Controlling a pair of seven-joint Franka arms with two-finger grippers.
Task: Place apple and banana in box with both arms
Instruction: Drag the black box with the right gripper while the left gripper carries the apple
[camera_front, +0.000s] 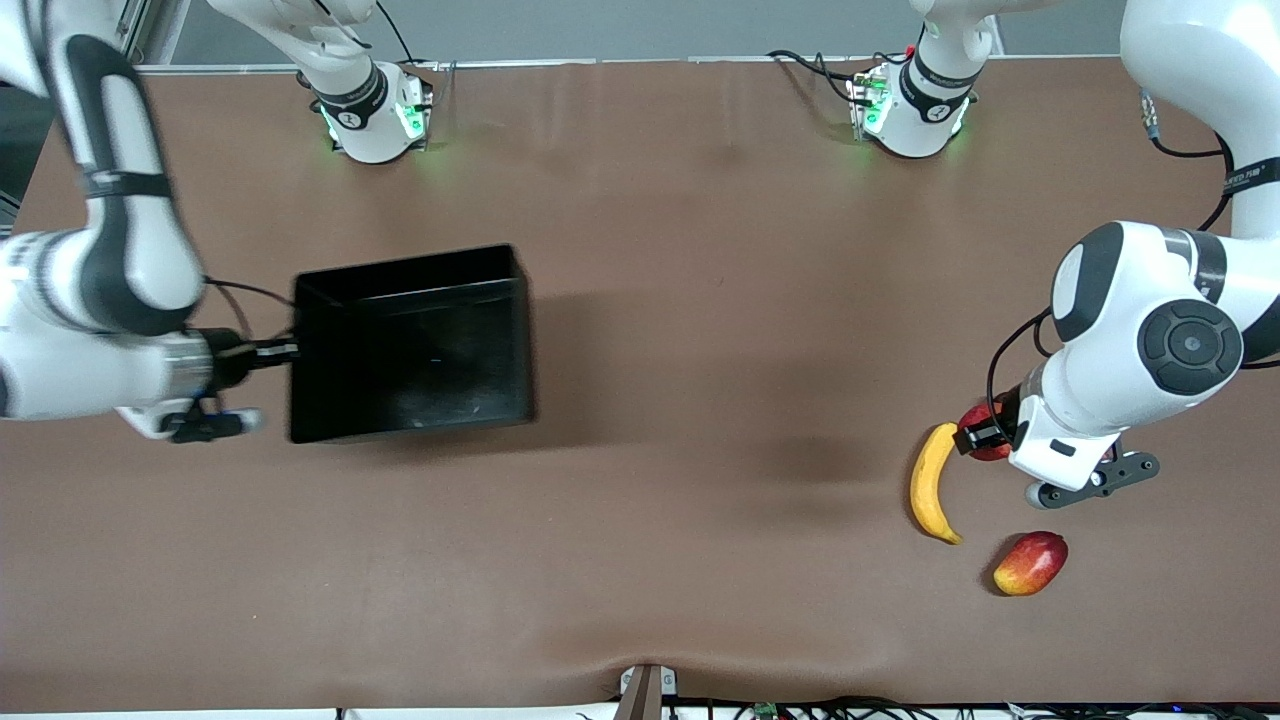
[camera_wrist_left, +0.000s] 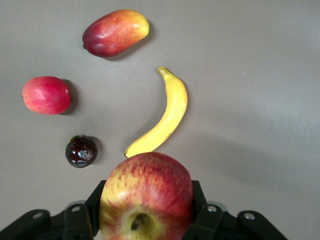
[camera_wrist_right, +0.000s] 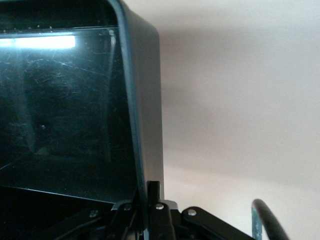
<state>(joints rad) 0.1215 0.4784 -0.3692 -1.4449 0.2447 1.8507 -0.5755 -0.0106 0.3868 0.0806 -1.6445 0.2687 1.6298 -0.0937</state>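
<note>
My left gripper (camera_front: 983, 432) is shut on the apple (camera_front: 992, 450), red with yellow streaks, and holds it above the table beside the banana (camera_front: 932, 483). In the left wrist view the apple (camera_wrist_left: 146, 195) sits between the black fingers (camera_wrist_left: 95, 202), with the banana (camera_wrist_left: 165, 112) lying on the table below. The black box (camera_front: 400, 268) is toward the right arm's end of the table and casts a wide shadow. My right gripper (camera_front: 283, 350) is shut on the box's side wall (camera_wrist_right: 147, 100), which runs between its fingers (camera_wrist_right: 155, 192).
A red-and-yellow mango (camera_front: 1030, 563) lies nearer the front camera than the banana. The left wrist view also shows the mango (camera_wrist_left: 115, 32), a plain pinkish-red round fruit (camera_wrist_left: 46, 95) and a small dark fruit (camera_wrist_left: 81, 151); the left arm hides these two in the front view.
</note>
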